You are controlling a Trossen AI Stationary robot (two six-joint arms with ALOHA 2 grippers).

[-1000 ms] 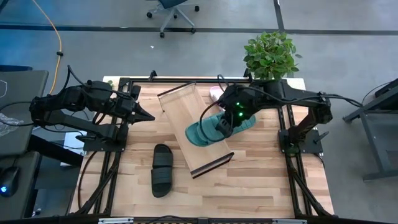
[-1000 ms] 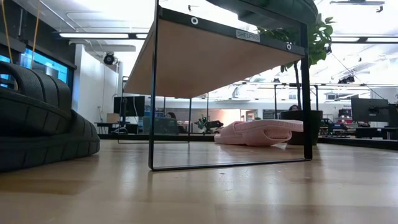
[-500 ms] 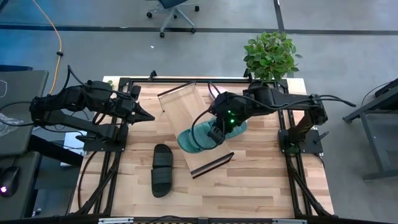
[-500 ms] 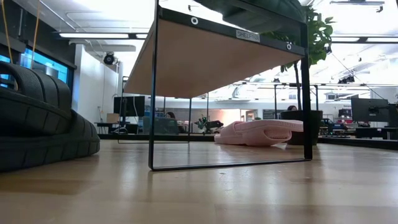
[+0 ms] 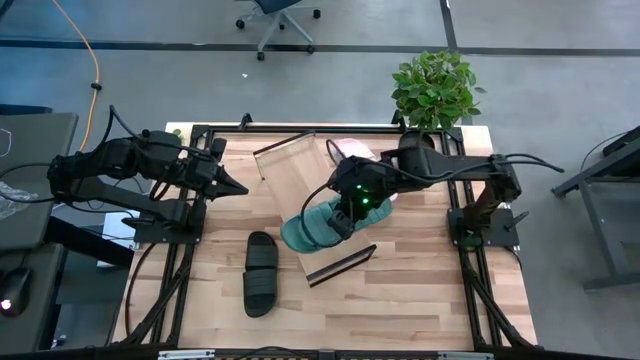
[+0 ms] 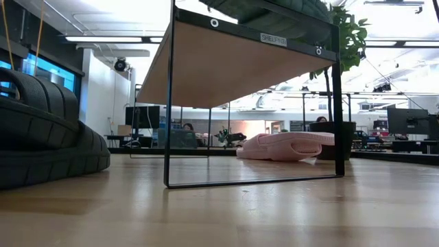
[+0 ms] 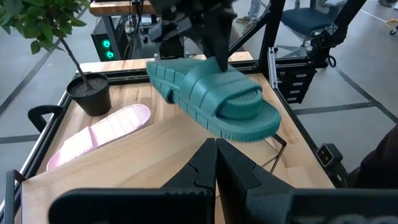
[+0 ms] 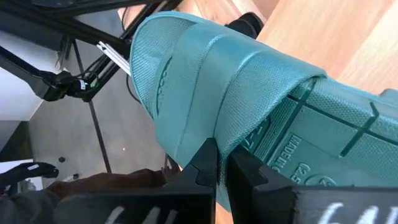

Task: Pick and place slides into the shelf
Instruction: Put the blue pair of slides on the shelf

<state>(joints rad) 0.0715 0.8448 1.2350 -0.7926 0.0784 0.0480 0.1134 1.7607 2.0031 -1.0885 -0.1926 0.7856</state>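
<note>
A teal slide hangs over the light-wood shelf, with my right gripper shut on it. The left wrist view shows this slide tilted above the board. A black slide lies sole-down on the table to the left of the shelf's near end. A pale pink slide lies on the table at the far side, partly hidden by my right arm. My left gripper waits shut at the table's left, touching nothing. My right gripper pinches the edge of the teal slide's strap between its two fingers, one fingertip on the strap's outer face and the other on the footbed side. The fingers slant down from the table's right. The slide is lifted and tilted above the shelf board.
A potted plant stands at the table's far right corner, next to the pink slide. The shelf lies diagonally, its dark end rail toward the near edge. Bare tabletop lies at the near right.
My right gripper has carried the teal slide toward the table's left and a little toward the near edge, sinking slightly. The slide now hangs across the shelf's near half, still tilted, and the pink slide shows more behind the arm.
</note>
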